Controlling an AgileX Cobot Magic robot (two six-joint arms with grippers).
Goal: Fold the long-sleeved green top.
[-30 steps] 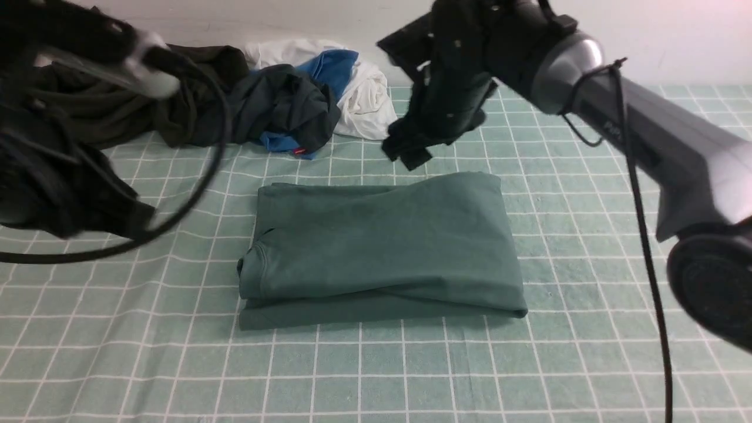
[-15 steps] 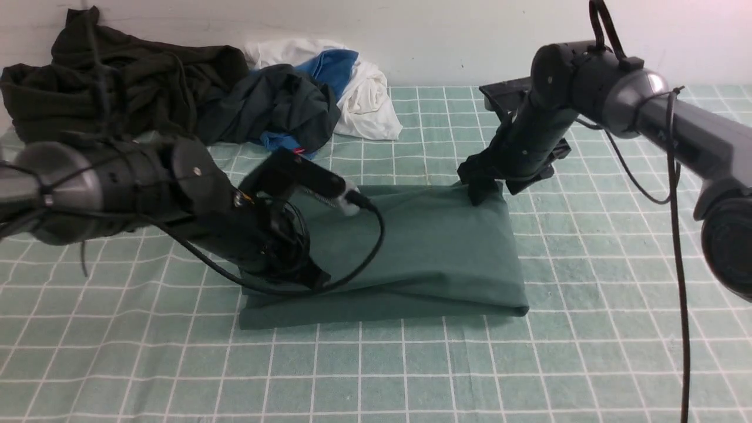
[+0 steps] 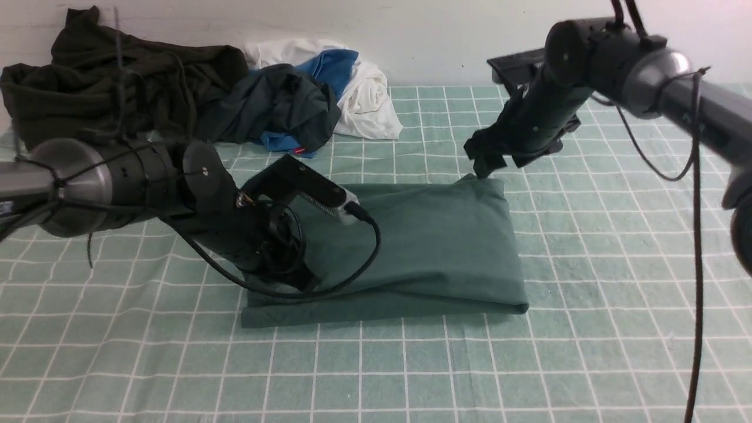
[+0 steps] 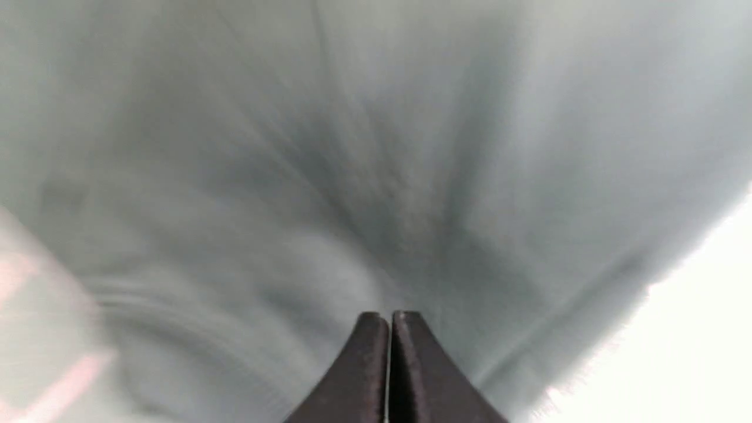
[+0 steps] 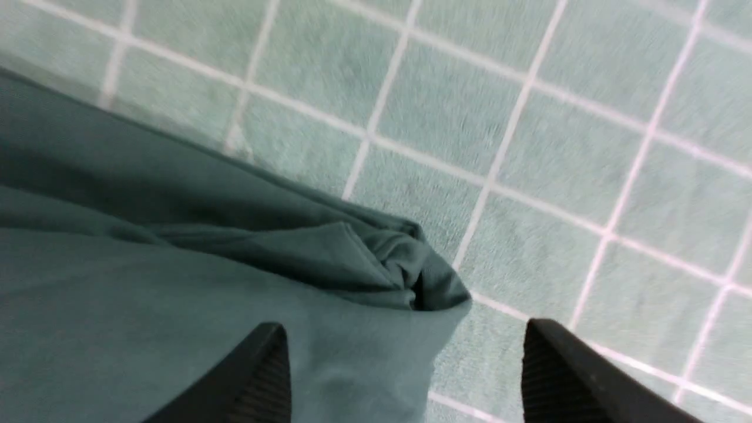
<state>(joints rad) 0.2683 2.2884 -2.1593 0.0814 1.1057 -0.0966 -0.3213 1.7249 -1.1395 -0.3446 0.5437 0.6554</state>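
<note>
The green long-sleeved top [image 3: 435, 247] lies folded into a thick rectangle in the middle of the table. My left gripper [image 3: 302, 281] is shut and held low just above the top's left end; its arm hides that end and the collar. In the left wrist view the two fingers [image 4: 376, 352] meet with nothing seen between them, and blurred green cloth [image 4: 294, 176] fills the picture. My right gripper [image 3: 484, 167] hangs open just above the top's far right corner [image 5: 423, 276]. One of its fingers is over the cloth, the other over the table cover.
A mint cloth with white grid lines [image 3: 587, 294] covers the table. At the back left lies a heap of clothes: a very dark olive garment [image 3: 117, 88], a dark navy one [image 3: 288, 106], a blue one [image 3: 332, 64] and a white one [image 3: 367, 100]. The wall runs right behind them.
The left arm came down from near the camera to just above the top's left end. The right gripper dropped to the far right corner, then rose a little; that corner now peaks slightly.
</note>
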